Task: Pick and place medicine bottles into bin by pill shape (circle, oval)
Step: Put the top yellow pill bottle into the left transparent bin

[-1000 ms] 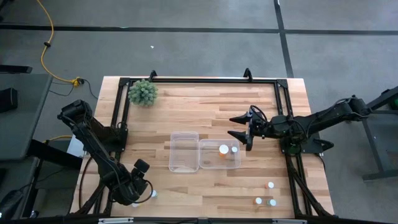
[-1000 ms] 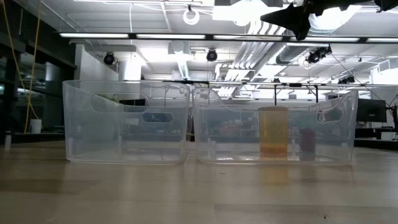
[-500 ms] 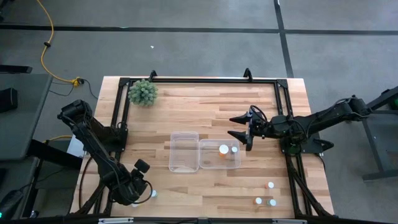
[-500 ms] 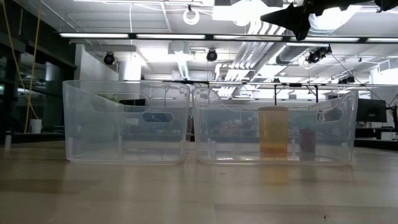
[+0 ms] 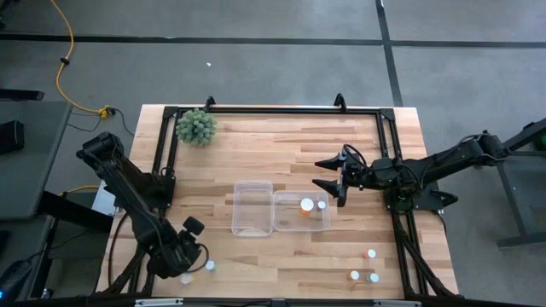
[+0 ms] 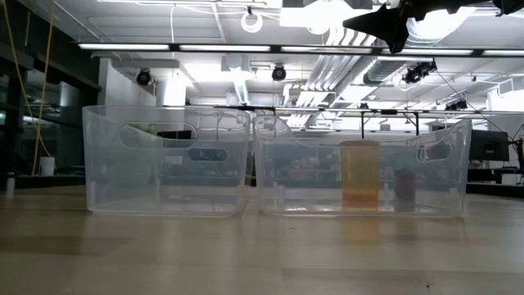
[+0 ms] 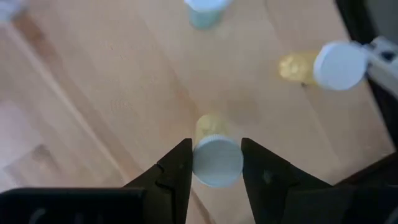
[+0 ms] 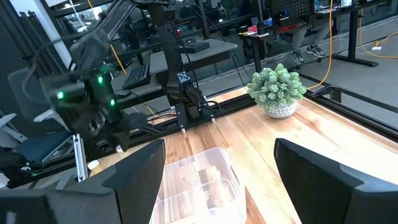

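Fingers (image 7: 177,168) of the left gripper (image 7: 214,163) grip a white-capped medicine bottle (image 7: 216,158) by its cap, lifted off the surface (image 7: 124,93); next they must carry it to its bin.

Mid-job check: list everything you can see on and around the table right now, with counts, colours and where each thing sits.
bins: two, clear, side by side mid-table; left one looks empty.
bottles in the right bin: two, white caps, one with an orange body.
bottles at the near right corner: three, white caps, standing on the table.
bottles at the near left corner: three in the left wrist view, white caps, two yellowish bodies, one blue-green.
plant ball: one, green, far left corner.
table: one, light wood, black frame.
left gripper: low at the near left corner, fingers gripping one bottle.
right gripper: open, above the table beside the right bin.
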`<state>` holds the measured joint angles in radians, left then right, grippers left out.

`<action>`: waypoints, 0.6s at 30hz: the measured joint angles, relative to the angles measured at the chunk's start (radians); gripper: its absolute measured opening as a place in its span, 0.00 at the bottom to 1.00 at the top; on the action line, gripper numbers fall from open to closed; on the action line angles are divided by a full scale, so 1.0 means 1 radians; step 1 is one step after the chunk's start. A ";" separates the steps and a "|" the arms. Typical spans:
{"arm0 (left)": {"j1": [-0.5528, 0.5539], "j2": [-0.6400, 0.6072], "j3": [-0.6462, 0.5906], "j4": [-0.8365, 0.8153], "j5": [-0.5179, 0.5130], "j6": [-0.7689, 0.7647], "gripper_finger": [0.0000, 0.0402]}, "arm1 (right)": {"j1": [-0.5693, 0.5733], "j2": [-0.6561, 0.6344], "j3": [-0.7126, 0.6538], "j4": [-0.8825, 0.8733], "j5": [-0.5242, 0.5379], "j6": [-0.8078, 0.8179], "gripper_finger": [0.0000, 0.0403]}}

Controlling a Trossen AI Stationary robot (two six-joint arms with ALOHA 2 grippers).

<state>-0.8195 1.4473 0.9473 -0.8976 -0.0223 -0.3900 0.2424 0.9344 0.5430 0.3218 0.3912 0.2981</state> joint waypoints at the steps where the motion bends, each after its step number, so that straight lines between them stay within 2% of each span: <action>1: 0.012 -0.023 0.007 -0.012 -0.001 0.000 0.27 | 0.000 0.000 0.000 0.000 0.000 0.000 0.73; 6: 0.101 -0.156 0.067 -0.106 -0.014 0.001 0.27 | 0.000 0.000 0.000 0.000 0.000 0.000 0.73; 11: 0.250 -0.265 0.188 -0.147 -0.024 0.025 0.27 | 0.000 0.000 0.000 -0.003 0.000 0.000 0.73; 15: 0.388 -0.276 0.314 -0.154 -0.078 0.111 0.28 | 0.000 0.000 0.000 -0.003 0.000 0.001 0.73; 18: 0.496 -0.231 0.420 -0.161 -0.097 0.216 0.28 | 0.000 0.000 0.000 -0.003 0.000 0.011 0.73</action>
<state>-0.3234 1.2159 1.3672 -1.0585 -0.1188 -0.1737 0.2424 0.9344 0.5430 0.3183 0.3909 0.3096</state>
